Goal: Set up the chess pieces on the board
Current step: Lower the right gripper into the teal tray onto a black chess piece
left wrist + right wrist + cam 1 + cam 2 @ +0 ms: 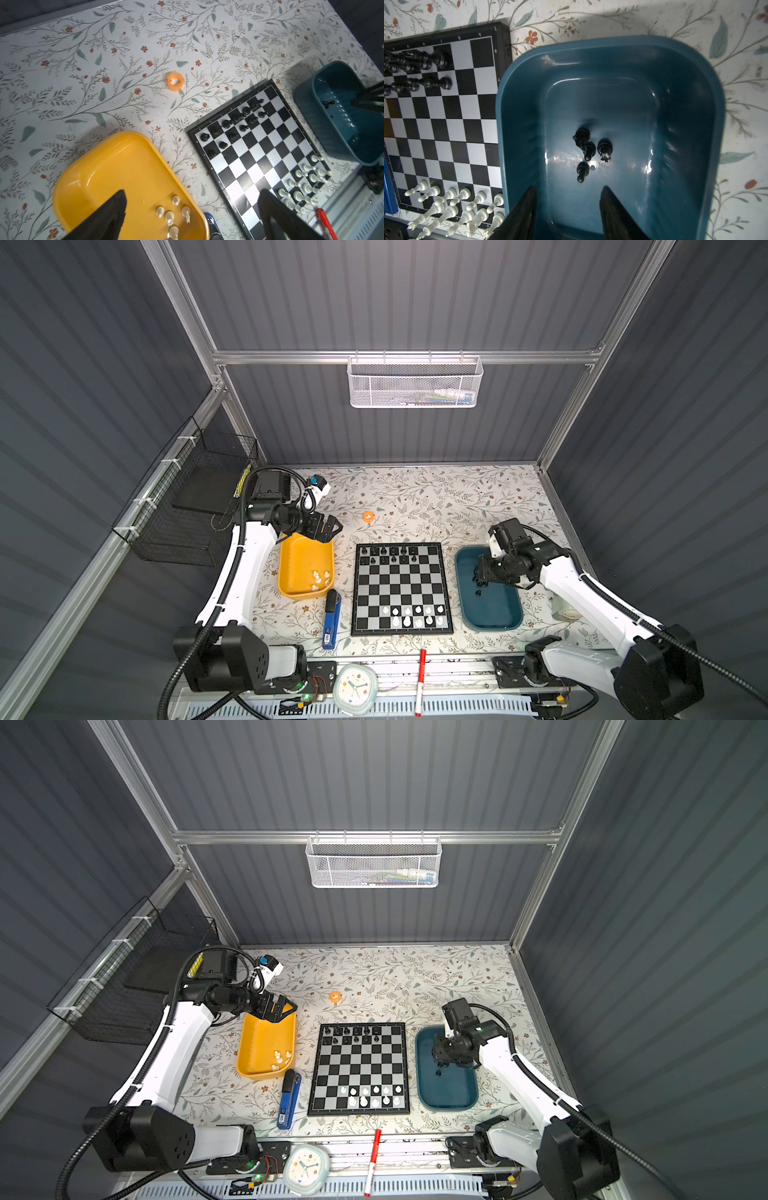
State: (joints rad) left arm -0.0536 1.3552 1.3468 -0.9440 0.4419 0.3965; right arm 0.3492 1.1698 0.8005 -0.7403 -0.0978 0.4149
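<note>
The right gripper (569, 188) is hanging empty, jaws parted, inside the teal tray (504, 116), black chess pieces (588, 149) lying just ahead, the left gripper (193, 191) gaping over the yellow tray (93, 162).

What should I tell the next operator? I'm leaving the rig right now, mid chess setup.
Left gripper: open, empty, over the far end of the yellow tray.
Right gripper: open, empty, above the teal tray.
Done: black pieces partly fill the far two rows of the board, white pieces its near two.
Remaining: four loose black pieces in the teal tray, about five loose white pieces in the yellow tray.
</note>
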